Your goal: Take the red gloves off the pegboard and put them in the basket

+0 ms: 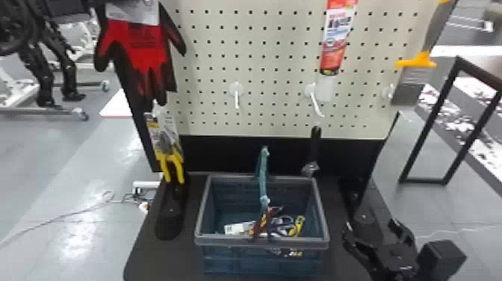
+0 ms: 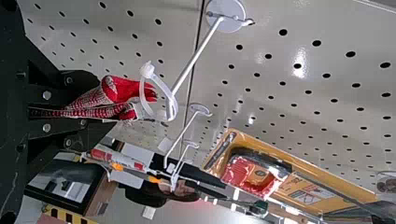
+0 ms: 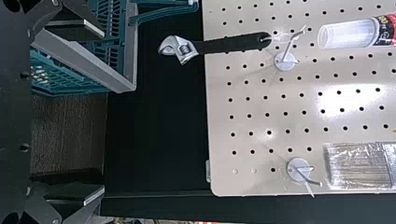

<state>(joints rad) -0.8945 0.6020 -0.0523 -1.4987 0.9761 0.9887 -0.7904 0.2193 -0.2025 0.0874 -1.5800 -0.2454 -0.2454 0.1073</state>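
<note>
At the upper left of the head view, my left gripper (image 1: 74, 8) is at the top of the red gloves (image 1: 146, 48), which hang fingers down before the pegboard (image 1: 261, 52). In the left wrist view my left gripper (image 2: 79, 108) is shut on the gloves (image 2: 116, 92). Their white plastic loop (image 2: 164, 92) is around the outer end of a long white hook (image 2: 194, 58). The basket (image 1: 261, 241) stands below on the black base, with small tools inside. My right gripper (image 1: 371, 228) is parked to its right; in the right wrist view that gripper (image 3: 95, 112) stands open, holding nothing.
Yellow-handled pliers (image 1: 170, 149) hang below the gloves. An adjustable wrench (image 1: 313, 151) hangs behind the basket's right rear corner, a red tube (image 1: 334, 41) above it. The basket's teal handle (image 1: 263, 175) stands upright. Bare hooks stick out of the board.
</note>
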